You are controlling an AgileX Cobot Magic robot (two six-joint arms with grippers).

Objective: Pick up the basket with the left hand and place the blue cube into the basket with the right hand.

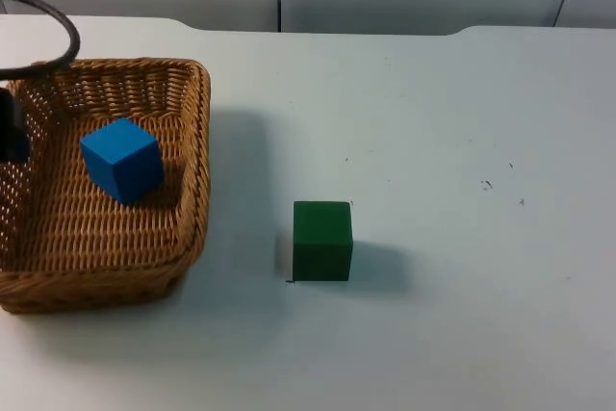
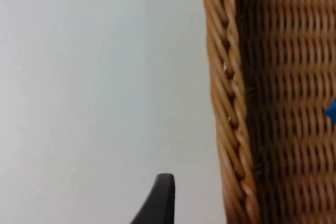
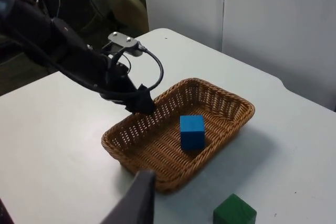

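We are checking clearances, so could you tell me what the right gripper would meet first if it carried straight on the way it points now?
Probably the left arm with its gripper at the rim of the basket, which lies well ahead of and below the right gripper; depth is uncertain.

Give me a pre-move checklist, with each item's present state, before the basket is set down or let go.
1. Blue cube inside the wicker basket: ok, it rests on the basket floor.
2. Left hand at the basket: ok, it sits at the rim of the wall away from the green cube; whether its grip is firm: cannot tell.
3. Basket lifted off the white table: cannot tell; it throws a broad shadow but its base looks close to the top.
4. Right hand out of the basket: ok, it is drawn back over the table, holding nothing.
5. Green cube left alone: ok, it stands on the table beside the basket, apart from it.
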